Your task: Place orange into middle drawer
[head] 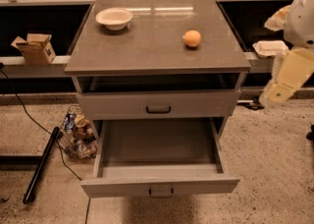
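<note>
Speckled floor runs around a grey cabinet that stands before a dark shelf wall; on its flat top, the orange sits to the right of centre, free on all sides, and a white bowl sits well apart from it near the back left corner.

Below the top, a shut drawer with a dark handle shows its front; under that, the middle drawer is pulled far out toward the camera, its inside bare and its small loop handle centred on the front.

At the right edge, the gripper hangs beside the cabinet, higher than its top and well apart from the orange; whether it is open or closed I cannot tell, and it holds nothing that shows.

Judging from this, the drawer is ready and the fruit has not yet been picked up; the step in hand is the reach for the orange. That move calls for keeping the arm above the top, coming in from the right, and closing around the middle of the round fruit so that it cannot roll; then a carry forward and down past the front edge and over the open drawer.

On the floor to the left lie a wire basket of packets and a black pole; both are out of the way.
</note>
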Tool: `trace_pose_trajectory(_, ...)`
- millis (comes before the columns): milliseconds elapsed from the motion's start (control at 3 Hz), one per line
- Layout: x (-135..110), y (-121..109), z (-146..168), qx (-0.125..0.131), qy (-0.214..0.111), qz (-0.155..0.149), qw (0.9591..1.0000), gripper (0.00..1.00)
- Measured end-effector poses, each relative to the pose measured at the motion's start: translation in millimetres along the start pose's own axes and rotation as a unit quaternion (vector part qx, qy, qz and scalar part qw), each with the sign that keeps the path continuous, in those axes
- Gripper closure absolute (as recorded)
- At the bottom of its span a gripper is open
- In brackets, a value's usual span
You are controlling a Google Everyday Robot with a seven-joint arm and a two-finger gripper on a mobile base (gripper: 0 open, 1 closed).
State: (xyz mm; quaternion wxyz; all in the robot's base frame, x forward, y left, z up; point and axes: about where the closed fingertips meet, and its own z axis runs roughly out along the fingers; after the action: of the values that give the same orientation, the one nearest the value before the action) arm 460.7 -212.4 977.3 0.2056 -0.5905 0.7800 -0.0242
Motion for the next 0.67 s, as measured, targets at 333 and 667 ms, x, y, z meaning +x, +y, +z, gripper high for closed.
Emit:
trace_pose_trajectory(333, -19.6, -54.9, 30.1, 0.018, -0.085, 0.051, 0.9949, 0.0)
trace_pose_trajectory(667, -45.9, -112.1, 72.7, 0.022, -0.163, 0.099, 0.9814, 0.0)
